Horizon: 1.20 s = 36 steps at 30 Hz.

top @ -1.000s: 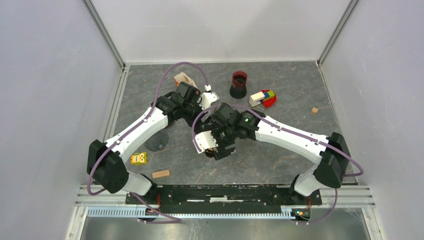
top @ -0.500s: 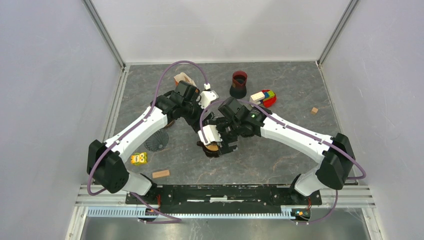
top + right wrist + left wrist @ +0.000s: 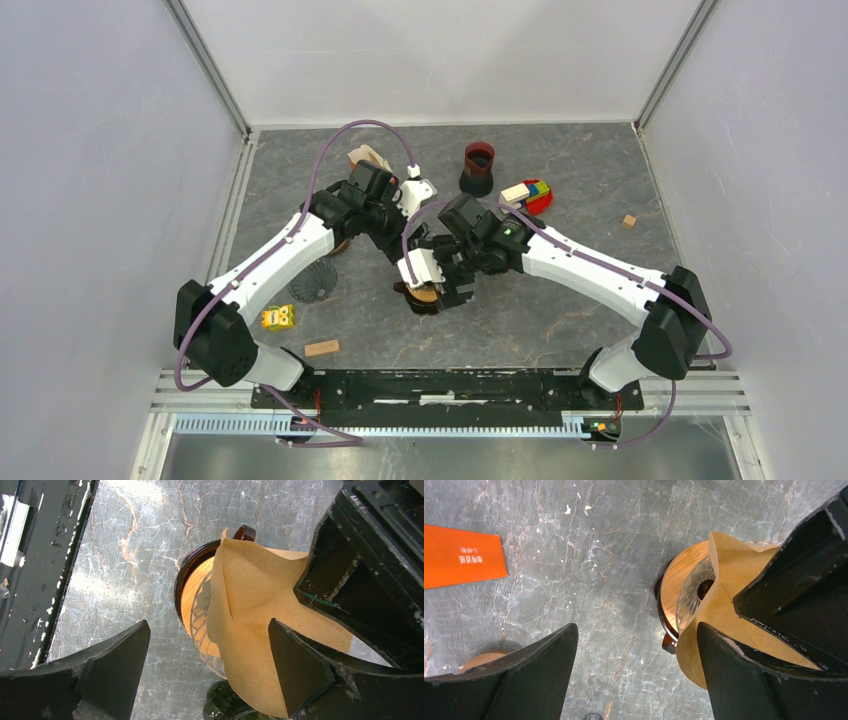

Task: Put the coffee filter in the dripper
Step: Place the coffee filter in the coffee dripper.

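Near the centre of the table (image 3: 560, 330), slightly toward the near edge: finds the dripper (image 3: 424, 296) upright, a ribbed glass cone in a wooden collar. Finds the coffee filter (image 3: 255, 605) laid over the cone's mouth, partly inside, tilted off the dripper's upright axis and bunched toward one side of the rim. Judges it not yet seated. Cannot tell the depth of the paper's tip.

Records the right gripper (image 3: 208, 625) spread wide, gripping nothing, straddling dripper and paper from above. Places the filter off-centre in that gap, hard against one finger (image 3: 300, 670), with bare glass showing toward the other. Records the left gripper (image 3: 638, 627) likewise spread wide and empty, reaching in from the far-left side, with paper touching one finger (image 3: 744, 680). Appears to trap the paper between one finger of each claw; cannot confirm pressure.

Rates the right arm as nearer, being directly over the cone in the overhead view. Judges the coming move to turn on that offset: needs the paper pushed down and across toward the bare side, to bring fold line onto cone axis. Notes an orange packet (image 3: 459, 555) well apart from the dripper.
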Available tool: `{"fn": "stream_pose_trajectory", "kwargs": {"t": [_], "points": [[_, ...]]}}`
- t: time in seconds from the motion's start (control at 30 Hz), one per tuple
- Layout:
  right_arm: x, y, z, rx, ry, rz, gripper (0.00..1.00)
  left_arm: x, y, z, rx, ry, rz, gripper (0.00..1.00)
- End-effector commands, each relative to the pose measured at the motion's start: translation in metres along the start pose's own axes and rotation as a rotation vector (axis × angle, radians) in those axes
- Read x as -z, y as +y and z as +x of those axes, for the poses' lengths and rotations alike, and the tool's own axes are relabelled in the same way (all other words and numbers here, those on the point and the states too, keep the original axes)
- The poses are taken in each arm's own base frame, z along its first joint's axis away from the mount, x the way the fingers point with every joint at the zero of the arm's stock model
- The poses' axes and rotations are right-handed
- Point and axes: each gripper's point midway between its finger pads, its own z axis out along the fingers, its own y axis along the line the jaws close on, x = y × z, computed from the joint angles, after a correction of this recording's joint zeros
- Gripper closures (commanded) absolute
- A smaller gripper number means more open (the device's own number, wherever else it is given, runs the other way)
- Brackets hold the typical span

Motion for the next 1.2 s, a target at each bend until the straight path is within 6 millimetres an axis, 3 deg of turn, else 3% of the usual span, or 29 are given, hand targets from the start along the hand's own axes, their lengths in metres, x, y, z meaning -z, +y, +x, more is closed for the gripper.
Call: {"fn": "stream_pose_trajectory", "kwargs": {"t": [0.0,0.33,0.63,0.87,1.17], "points": [[0.025,-0.032,-0.03,0.055,-0.082,0.124,0.04,0.012,-0.023,-0.035,-0.024,-0.138,0.095,0.05],[0.033,-0.037,-0.035,0.049,-0.111,0.146,0.04,0.013,-0.021,-0.044,-0.013,-0.182,0.082,0.01],[0.039,-0.03,-0.023,0.072,-0.073,0.122,0.04,0.013,-0.017,-0.038,-0.019,-0.161,0.061,0.0],[0.027,-0.02,0.004,0.072,0.011,0.099,0.04,0.004,-0.012,-0.03,0.007,-0.128,0.039,0.0],[0.004,-0.005,0.017,0.06,0.023,0.035,0.05,-0.012,-0.011,-0.018,0.041,-0.112,0.031,0.0]]}}
